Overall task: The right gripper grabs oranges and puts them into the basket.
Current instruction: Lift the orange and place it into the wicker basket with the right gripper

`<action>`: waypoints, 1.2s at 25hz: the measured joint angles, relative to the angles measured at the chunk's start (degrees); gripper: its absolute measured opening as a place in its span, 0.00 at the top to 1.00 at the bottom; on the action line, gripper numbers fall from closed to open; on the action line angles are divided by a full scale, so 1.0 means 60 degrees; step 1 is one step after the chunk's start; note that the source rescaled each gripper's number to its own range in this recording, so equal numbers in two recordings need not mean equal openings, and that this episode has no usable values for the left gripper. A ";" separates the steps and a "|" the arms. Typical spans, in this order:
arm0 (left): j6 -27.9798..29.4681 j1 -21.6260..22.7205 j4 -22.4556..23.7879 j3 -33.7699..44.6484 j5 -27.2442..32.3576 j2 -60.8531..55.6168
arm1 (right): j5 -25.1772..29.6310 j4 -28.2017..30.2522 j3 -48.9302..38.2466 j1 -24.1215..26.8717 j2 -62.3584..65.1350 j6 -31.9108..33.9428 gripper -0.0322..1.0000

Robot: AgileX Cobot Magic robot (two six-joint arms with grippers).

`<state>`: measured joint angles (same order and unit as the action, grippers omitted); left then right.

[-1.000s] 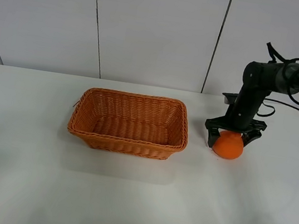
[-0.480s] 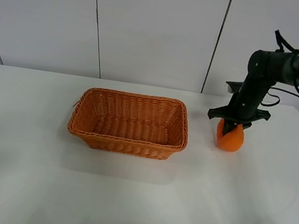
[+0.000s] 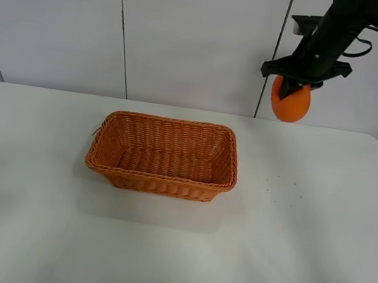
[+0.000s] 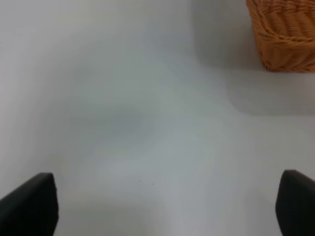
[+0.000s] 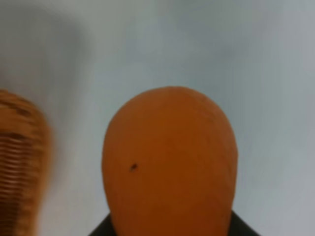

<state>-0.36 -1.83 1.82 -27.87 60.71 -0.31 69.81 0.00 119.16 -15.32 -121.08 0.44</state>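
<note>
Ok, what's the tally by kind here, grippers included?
orange: 1
basket: 1
grippers: 2 (right gripper, left gripper)
Total: 4

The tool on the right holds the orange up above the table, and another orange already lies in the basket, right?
Not quite: the basket is empty, as the exterior high view shows. The rest is correct: the right tool holds the orange up above the table.
</note>
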 joint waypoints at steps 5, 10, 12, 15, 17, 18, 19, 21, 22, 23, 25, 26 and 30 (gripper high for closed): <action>0.0000 0.0000 0.0000 0.0000 0.0000 0.0000 | -0.0146 -0.0088 0.0068 -0.1547 -0.0091 0.0117 0.97; 0.0000 0.0000 0.0000 0.0000 0.0000 0.0000 | -0.1129 -0.0133 0.0075 -0.2943 -0.0762 0.0170 0.97; 0.0000 0.0000 0.0000 0.0000 0.0000 0.0000 | -0.1583 -0.0133 0.0099 -0.3331 -0.1213 0.0178 0.97; 0.0000 0.0000 0.0000 0.0000 0.0000 0.0000 | -0.2205 -0.0133 0.0099 -0.3684 -0.1949 0.0178 0.97; 0.0000 0.0000 0.0000 0.0000 0.0000 0.0000 | -0.2409 -0.0154 0.0099 -0.3734 -0.2397 0.0178 0.97; 0.0000 0.0000 0.0000 0.0000 0.0000 0.0000 | -0.2440 -0.0170 0.0099 -0.3734 -0.2545 0.0204 0.97; 0.0000 0.0000 0.0000 0.0000 0.0000 0.0000 | -0.2448 -0.0170 0.0099 -0.3734 -0.2684 0.0241 0.95; 0.0000 0.0000 0.0000 0.0000 0.0000 0.0000 | -0.2376 -0.0170 0.0099 -0.3734 -0.2820 0.0248 0.75; 0.0000 0.0000 0.0000 0.0000 0.0000 0.0000 | -0.2353 -0.0180 0.0099 -0.3734 -0.2838 0.0248 0.57; 0.0000 0.0000 0.0000 0.0000 0.0000 0.0000 | -0.2355 -0.0180 0.0099 -0.3734 -0.2829 0.0239 0.36; 0.0000 0.0000 0.0000 0.0000 0.0000 0.0000 | -0.2345 -0.0180 0.0099 -0.3734 -0.2741 0.0188 0.13; 0.0000 0.0000 0.0000 0.0000 0.0000 0.0000 | -0.2306 -0.0180 0.0099 -0.3734 -0.2667 0.0166 0.08; 0.0000 0.0000 0.0000 0.0000 0.0000 0.0000 | -0.1633 -0.0171 0.0505 -0.3726 -0.2390 0.0118 0.00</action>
<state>-0.36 -1.83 1.82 -27.87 60.71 -0.31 60.01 -1.03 122.19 -37.67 -135.42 1.15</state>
